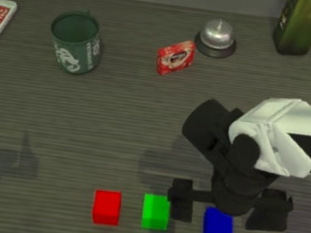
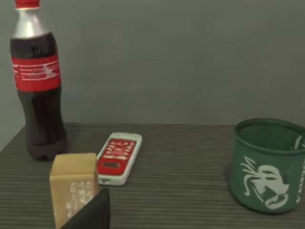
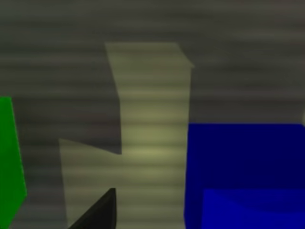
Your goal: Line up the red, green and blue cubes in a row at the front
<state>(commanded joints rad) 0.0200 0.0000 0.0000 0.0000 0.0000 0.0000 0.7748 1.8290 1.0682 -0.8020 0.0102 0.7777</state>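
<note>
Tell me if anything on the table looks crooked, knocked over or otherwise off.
Nothing is tipped or spilled. The glossy red cube and glossy green cube sit level, but the deep blue cube sits slightly nearer the front edge, between the open fingers of the right pincer.

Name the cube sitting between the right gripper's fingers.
The blue cube, rightmost in the row; the open right gripper straddles it, while the green cube and red cube sit outside.

white emblem on green mug (image 2: 269, 164), its lettering perhaps illegible
</note>
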